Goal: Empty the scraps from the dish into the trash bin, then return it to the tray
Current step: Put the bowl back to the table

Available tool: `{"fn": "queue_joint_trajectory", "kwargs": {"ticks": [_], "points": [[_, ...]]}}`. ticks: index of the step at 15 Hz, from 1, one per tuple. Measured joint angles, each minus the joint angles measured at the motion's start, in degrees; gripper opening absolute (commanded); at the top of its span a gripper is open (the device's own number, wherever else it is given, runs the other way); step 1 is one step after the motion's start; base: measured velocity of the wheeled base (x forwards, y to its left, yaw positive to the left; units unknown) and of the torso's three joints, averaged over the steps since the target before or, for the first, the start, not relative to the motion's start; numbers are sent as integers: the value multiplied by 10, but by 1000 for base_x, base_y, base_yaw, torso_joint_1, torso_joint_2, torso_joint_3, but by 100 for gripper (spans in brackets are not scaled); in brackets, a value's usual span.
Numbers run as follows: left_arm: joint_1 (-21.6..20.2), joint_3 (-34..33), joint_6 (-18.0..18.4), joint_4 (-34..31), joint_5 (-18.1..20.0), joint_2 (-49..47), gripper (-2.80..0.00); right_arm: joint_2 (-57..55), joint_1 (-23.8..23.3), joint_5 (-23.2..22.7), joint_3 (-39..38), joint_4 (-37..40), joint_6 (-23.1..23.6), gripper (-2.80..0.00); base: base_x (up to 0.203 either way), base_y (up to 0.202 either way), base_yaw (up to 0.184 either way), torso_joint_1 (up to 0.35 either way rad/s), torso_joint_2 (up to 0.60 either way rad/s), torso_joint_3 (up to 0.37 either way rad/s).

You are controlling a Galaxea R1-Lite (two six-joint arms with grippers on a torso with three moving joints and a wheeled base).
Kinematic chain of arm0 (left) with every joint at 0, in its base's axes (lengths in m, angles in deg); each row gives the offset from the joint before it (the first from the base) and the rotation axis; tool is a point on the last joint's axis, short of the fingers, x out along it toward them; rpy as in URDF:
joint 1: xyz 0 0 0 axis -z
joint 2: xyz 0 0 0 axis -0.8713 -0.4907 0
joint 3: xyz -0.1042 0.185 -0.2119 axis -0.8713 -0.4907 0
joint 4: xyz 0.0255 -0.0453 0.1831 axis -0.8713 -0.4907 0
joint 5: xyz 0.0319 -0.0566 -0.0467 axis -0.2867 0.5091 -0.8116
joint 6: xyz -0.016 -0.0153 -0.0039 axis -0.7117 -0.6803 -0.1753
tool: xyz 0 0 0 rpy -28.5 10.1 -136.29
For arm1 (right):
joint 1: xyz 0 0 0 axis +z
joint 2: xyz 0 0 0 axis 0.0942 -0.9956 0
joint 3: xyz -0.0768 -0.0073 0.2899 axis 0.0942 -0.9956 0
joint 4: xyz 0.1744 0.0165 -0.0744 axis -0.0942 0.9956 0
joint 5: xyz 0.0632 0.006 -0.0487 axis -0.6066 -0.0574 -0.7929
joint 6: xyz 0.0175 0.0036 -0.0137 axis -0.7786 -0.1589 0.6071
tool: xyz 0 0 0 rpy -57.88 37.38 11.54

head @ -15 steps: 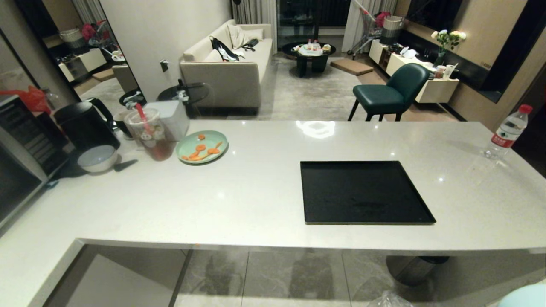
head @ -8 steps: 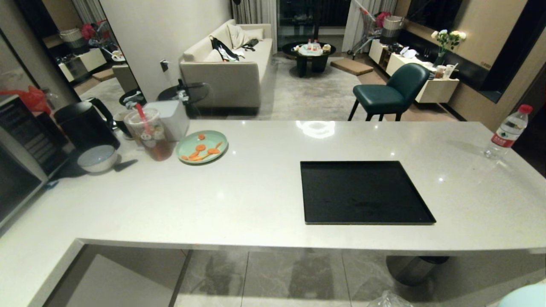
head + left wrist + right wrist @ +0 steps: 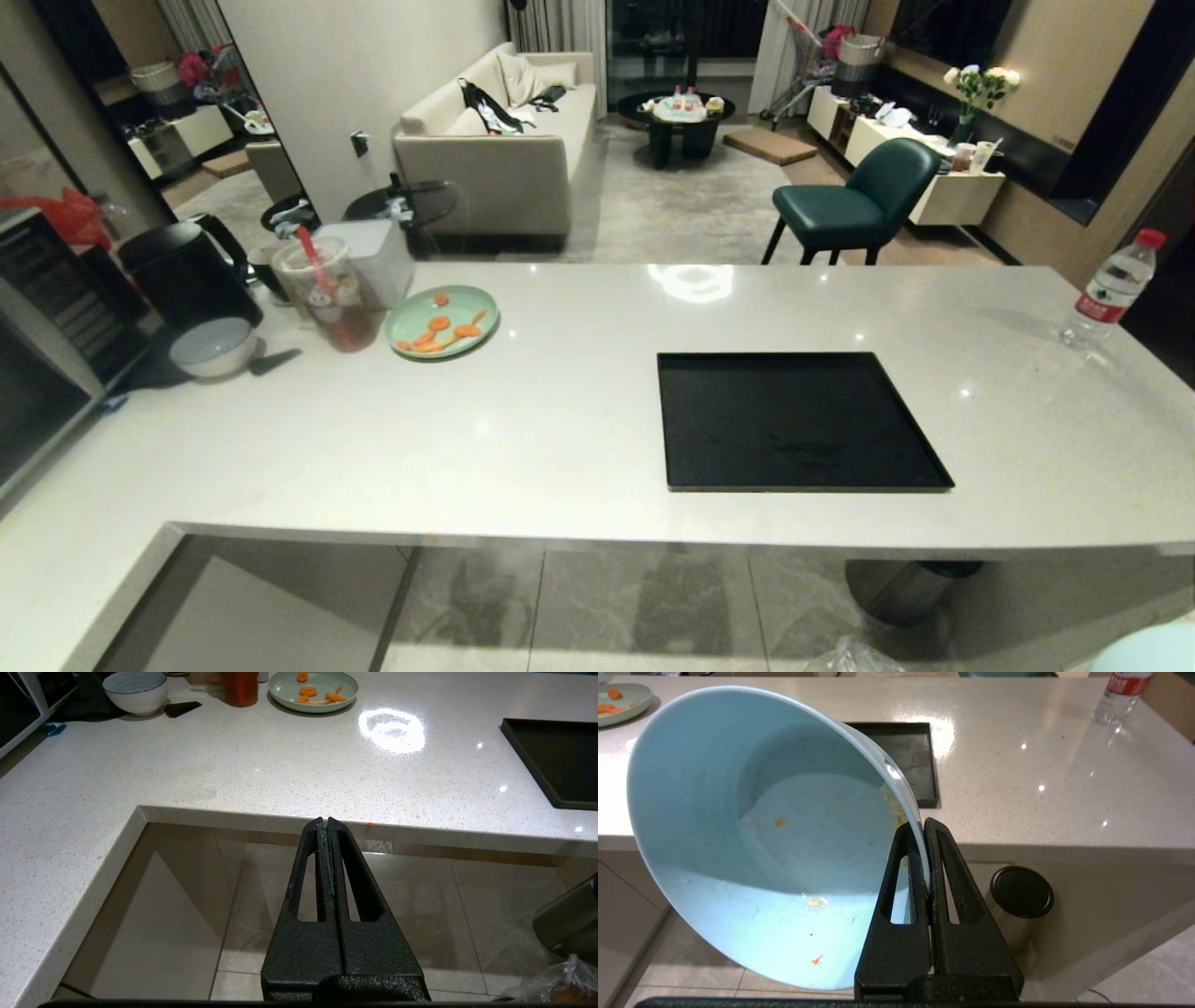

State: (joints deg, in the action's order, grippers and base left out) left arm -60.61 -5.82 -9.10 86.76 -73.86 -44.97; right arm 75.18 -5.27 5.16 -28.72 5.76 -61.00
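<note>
My right gripper (image 3: 920, 826) is shut on the rim of the dish (image 3: 738, 849), a pale sky-blue bowl tipped on its side in front of the counter's front edge. Of the scraps, only tiny orange specks (image 3: 780, 822) and pale yellow bits (image 3: 893, 805) cling inside it. In the head view just the dish's edge (image 3: 1153, 649) shows at the bottom right corner. The trash bin's crinkled clear liner (image 3: 851, 655) peeks in beside it, on the floor (image 3: 563, 982). The black tray (image 3: 794, 420) lies bare on the counter. My left gripper (image 3: 325, 821) hangs shut and holds nothing, in front of the counter edge.
A steel cylinder with a black lid (image 3: 1020, 896) stands on the floor under the counter. At the counter's far left are a green plate of carrot slices (image 3: 442, 322), a drink cup (image 3: 331, 294), a white-grey bowl (image 3: 213, 347) and a black kettle (image 3: 187, 275). A water bottle (image 3: 1111, 289) stands far right.
</note>
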Motion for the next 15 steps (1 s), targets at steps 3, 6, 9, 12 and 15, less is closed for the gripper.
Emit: {"fn": "queue_joint_trajectory", "kwargs": {"ticks": [3, 6, 9, 12, 15], "points": [[0, 0, 0, 0, 0, 0, -280, 0, -1, -11, 9, 3, 12, -280, 0, 0, 0, 0, 0, 0], [0, 0, 0, 0, 0, 0, -280, -12, -1, -41, 60, 38, 15, -280, 0, 0, 0, 0, 0, 0], [0, 0, 0, 0, 0, 0, -280, -66, -1, -44, 94, 48, 13, -280, 0, 0, 0, 0, 0, 0], [0, 0, 0, 0, 0, 0, -280, -168, -1, -44, 134, 48, 1, -280, 0, 0, 0, 0, 0, 0], [0, 0, 0, 0, 0, 0, -280, -297, -1, -44, 192, 46, -26, -280, 0, 0, 0, 0, 0, 0]]}}
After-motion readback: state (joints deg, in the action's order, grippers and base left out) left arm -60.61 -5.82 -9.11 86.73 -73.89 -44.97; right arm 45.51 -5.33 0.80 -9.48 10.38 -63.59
